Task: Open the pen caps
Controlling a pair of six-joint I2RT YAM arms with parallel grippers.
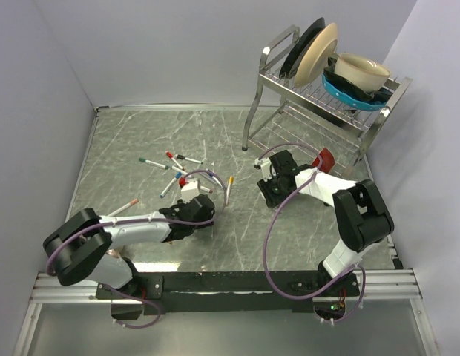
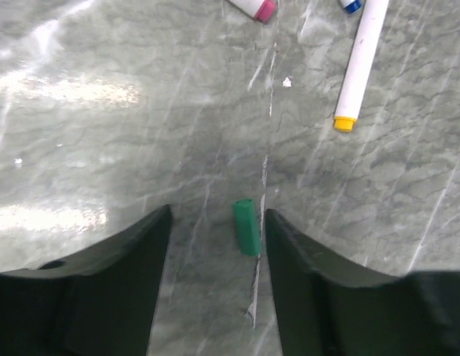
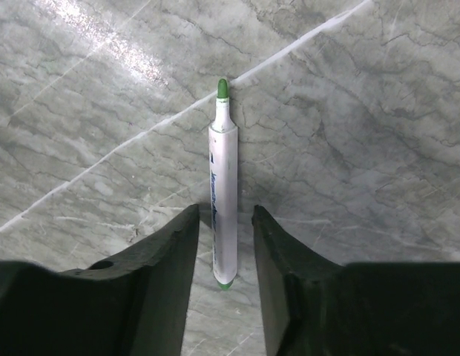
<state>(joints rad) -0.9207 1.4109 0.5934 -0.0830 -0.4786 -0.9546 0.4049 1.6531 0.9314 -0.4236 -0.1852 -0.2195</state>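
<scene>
Between L jaws lies green cap (image 2: 247, 227), loose, jaws apart.

Left wrist view, top edge: pink cap (image 2: 265, 10) shows, its barrel cut off; blue cap (image 2: 351, 5) mostly out of frame; yellow-capped pen (image 2: 360, 59) cut at upper right.
Top view, centre-left: pen cluster (image 1: 178, 174) too small to tell capped from uncapped.
Right wrist view: green pen (image 3: 223, 200) lettering blurred.

You've got min 6 pens (image 1: 152, 161) in left cluster, exact no. unclear. 1 loose green cap (image 2: 246, 227). 1 uncapped green marker (image 3: 223, 200), right side. 1 dish rack (image 1: 254, 115): 2 plates (image 1: 319, 53), 2 bowls (image 1: 361, 70).
</scene>
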